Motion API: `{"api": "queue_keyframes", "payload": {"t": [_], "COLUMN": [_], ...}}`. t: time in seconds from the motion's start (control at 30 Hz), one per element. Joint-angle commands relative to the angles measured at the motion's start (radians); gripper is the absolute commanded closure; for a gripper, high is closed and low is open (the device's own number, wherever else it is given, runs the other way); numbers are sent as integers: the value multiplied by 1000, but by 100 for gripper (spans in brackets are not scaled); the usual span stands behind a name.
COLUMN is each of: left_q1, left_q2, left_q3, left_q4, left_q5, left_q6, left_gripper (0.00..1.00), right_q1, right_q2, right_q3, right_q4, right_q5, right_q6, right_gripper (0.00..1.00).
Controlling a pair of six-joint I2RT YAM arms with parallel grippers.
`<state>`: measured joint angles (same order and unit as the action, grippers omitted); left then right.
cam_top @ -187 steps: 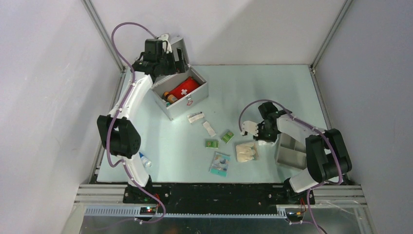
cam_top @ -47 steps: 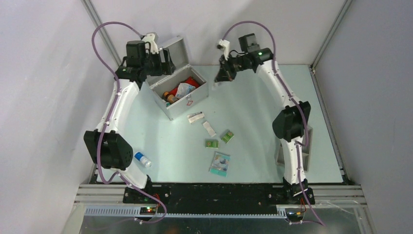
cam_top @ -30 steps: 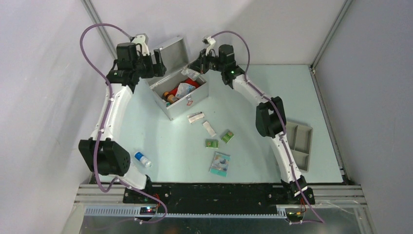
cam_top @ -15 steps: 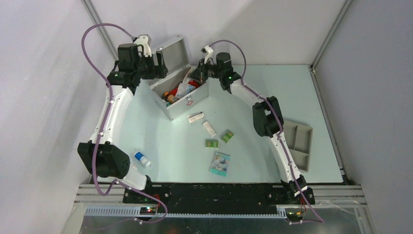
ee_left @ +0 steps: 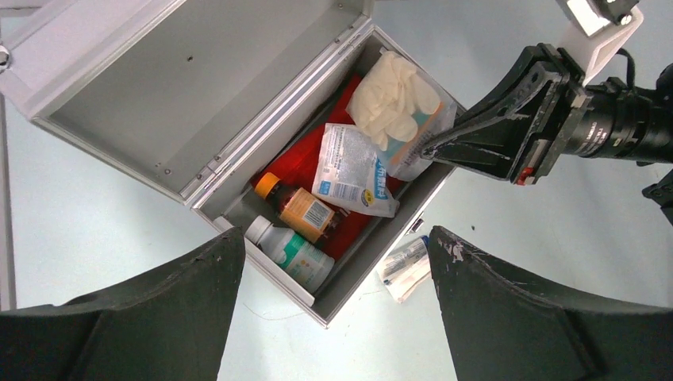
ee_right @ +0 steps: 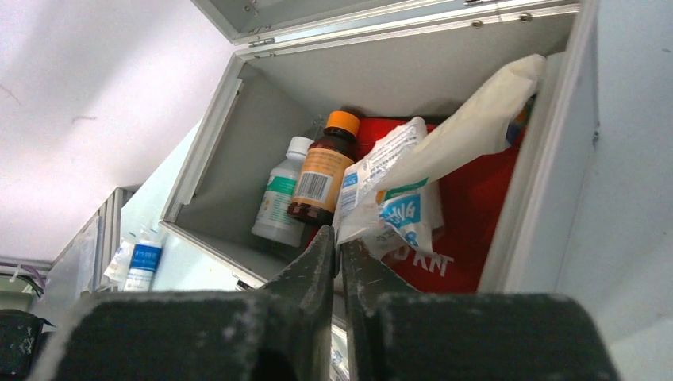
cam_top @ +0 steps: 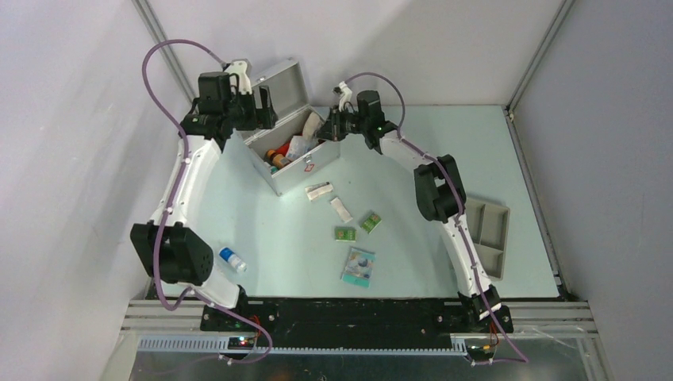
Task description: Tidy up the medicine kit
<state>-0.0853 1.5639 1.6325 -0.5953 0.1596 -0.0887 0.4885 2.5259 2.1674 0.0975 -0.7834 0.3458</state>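
From the top view, our left gripper [cam_top: 258, 107] hangs wide open with nothing in it by the raised lid [cam_top: 284, 79] of the medicine kit [cam_top: 305, 168], which sits far-left on the table [cam_top: 476, 143], long axis running near-left to far-right, front facing near-right. Left wrist cam: the right gripper [ee_left: 428, 148] has its tips on the glove packet [ee_left: 397, 87] propped inside. Right wrist cam: jaws nearly together, pinching that packet's corner

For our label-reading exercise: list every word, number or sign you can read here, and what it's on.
None reads clearly.
Red pouch: white letters, partly hidden.
Packet: blue print, blurred.
Brown bottle: barcode, text too small.
White bottle: too small.
Case: red mark, too small.
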Motion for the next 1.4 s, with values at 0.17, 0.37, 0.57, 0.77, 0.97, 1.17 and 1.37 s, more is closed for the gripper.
{"api": "queue_keyframes", "payload": {"t": [0.17, 0.37, 0.57, 0.77, 0.97, 1.17, 1.37], "left_q1": [-13, -16, -17, -17, -19, -73, -133], "left_q2": [26, 45, 41, 33, 16, 136, 375], "left_q3": [77, 91, 78, 65, 14, 50, 242], "left_q4": [7, 8, 7, 9, 9, 24, 49], "left_q5": [20, 32, 32, 35, 74, 141, 124], "left_q6": [-11, -21, -22, -22, 12, 126, 154], "left_gripper": [10, 10, 10, 10, 10, 14, 17], "right_q1": [-19, -15, -14, -10, -45, -129, -202], "right_q2": [-114, -148, -198, -198, -257, -391, -550], "right_q3": [-30, -39, -67, -40, -75, -266, -435], "right_q4": [-92, -134, -127, -107, -189, -250, -288], "right_q5": [70, 80, 116, 150, -8, -34, -4], "right_q6": [12, 36, 41, -1, -201, -282, -334], "right_gripper": [62, 51, 51, 55, 47, 44, 44]}}
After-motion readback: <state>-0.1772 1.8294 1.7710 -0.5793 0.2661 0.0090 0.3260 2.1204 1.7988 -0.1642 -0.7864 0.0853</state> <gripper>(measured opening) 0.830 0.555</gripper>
